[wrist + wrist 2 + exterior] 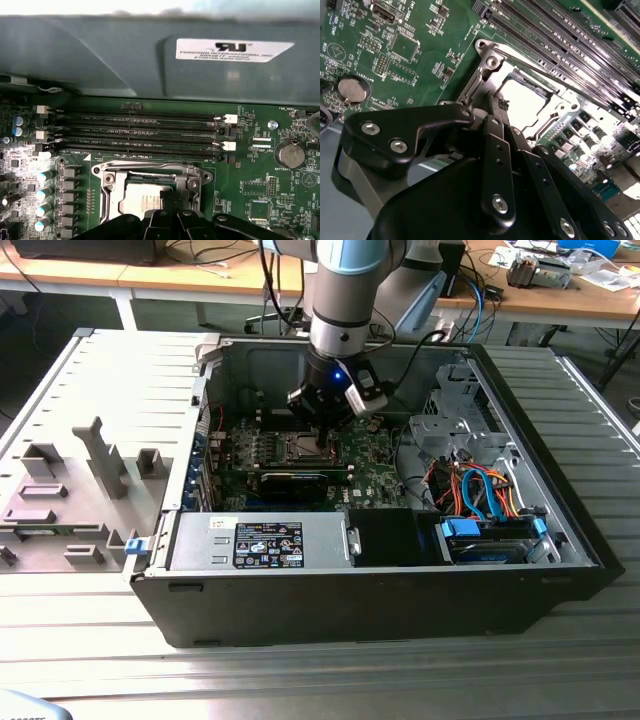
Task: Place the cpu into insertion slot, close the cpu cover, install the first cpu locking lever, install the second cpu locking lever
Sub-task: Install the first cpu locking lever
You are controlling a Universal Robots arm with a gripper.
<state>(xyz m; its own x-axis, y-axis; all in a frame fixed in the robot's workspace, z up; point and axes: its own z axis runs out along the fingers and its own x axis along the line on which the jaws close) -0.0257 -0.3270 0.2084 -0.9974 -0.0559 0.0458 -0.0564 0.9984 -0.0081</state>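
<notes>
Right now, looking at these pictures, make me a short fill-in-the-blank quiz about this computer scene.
1. The gripper hangs over the ____ circuit board inside the open case.
2. The cpu lies in the insertion ____.
3. Four long, dark, empty memory slots run ____ to one another beside the socket.

Missing words: green; slot; parallel

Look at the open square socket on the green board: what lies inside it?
Inside the socket lies a flat, pale silver-grey chip, framed by the metal rim. The black gripper covers the chip's near edge, so that part of the socket stays hidden.
</notes>
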